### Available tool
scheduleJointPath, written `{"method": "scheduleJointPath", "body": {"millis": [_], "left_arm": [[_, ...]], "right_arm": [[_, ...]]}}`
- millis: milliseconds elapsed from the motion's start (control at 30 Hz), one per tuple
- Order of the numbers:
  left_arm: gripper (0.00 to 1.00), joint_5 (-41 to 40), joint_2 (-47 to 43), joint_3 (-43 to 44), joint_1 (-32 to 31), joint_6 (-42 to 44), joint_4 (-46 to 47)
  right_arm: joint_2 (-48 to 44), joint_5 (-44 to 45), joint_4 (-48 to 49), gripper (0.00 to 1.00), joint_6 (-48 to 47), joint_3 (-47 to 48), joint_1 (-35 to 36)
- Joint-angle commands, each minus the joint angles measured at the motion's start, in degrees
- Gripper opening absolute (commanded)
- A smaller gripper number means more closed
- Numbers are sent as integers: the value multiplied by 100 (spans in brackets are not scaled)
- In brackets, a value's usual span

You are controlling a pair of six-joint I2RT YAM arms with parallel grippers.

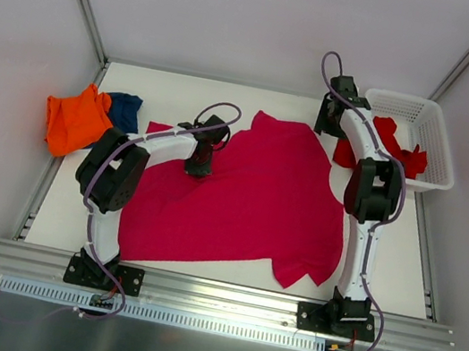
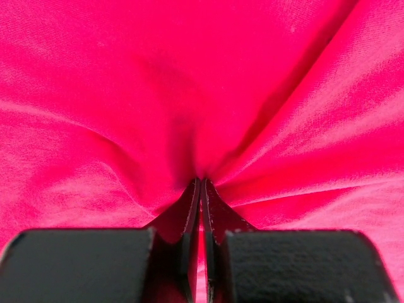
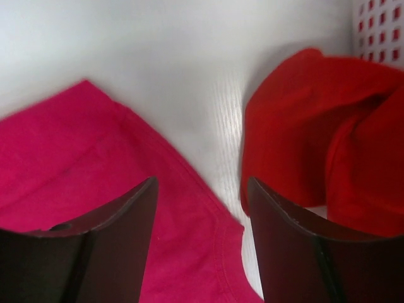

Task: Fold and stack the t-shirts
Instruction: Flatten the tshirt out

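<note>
The magenta-pink t-shirt (image 1: 249, 196) lies spread open, a little rumpled, across the middle of the bench (image 1: 194, 96). The left hand (image 2: 201, 183) is clamped together on a pinch of its cloth near the shirt's left upper part, folds radiating from the grip. The right hand (image 3: 202, 183) hangs over the shirt's far right corner, fingers apart, holding nothing. Right of that corner the red t-shirt (image 1: 402, 155) spills from the white basket (image 1: 433, 129). Left of the shirt sit the orange t-shirt (image 1: 76, 120) and navy t-shirt (image 1: 126, 108), touching.
</note>
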Motion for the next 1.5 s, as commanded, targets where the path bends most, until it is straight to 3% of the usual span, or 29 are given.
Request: {"method": "scheduleJointPath", "body": {"millis": [0,100,133,167,233,267,367,400,433,467,500,667,867,967,1167,1333,1467], "left_arm": [[0,102,-18,180,53,20,-227],[0,-30,-228,312,36,11,-227],[1,-100,-290,356,27,20,-227],[6,-170,-369,434,9,20,-227],[32,-399,-597,523,-43,38,-218],[50,-478,-729,627,-61,81,-210],[67,-662,-984,760,-184,152,-131],[68,-907,-1046,769,-228,152,-104],[68,-1048,-1099,743,-315,143,-35],[67,-1180,-1160,734,-351,143,10],[62,-1451,-1239,699,-386,134,36],[42,-1867,-1144,444,-307,-6,45],[24,-1464,-626,514,-79,-77,19],[25,-1191,-396,725,18,-85,10],[41,-1042,17,1146,237,72,10],[42,-550,324,1314,641,55,-25],[40,-285,474,1332,879,81,-25]], "right_arm": [[-814,-325,232,61,-57,-511,0],[-1464,-860,65,59,267,-1030,35],[-1953,-1062,135,59,347,-1632,44],[-2228,-1526,223,57,409,-2004,62],[-2799,-1862,494,56,523,-3116,201],[-3411,-1847,592,56,532,-3489,272],[-4443,-1408,821,51,558,-4720,632],[-4628,-1355,873,45,646,-4975,703],[-4786,-1424,978,22,690,-5204,834],[-4988,-1468,1023,8,717,-5581,896],[-5060,-1503,1084,1,743,-5732,958],[-5009,-1442,1366,0,910,-6252,1266],[-4086,-1636,1393,0,849,-5612,1292],[-3436,-1566,1192,0,744,-4840,1292],[-2302,-1434,805,1,638,-3328,1222],[-1485,-1354,216,0,524,-2072,1003],[-949,-1284,-171,0,479,-1612,775]]}}
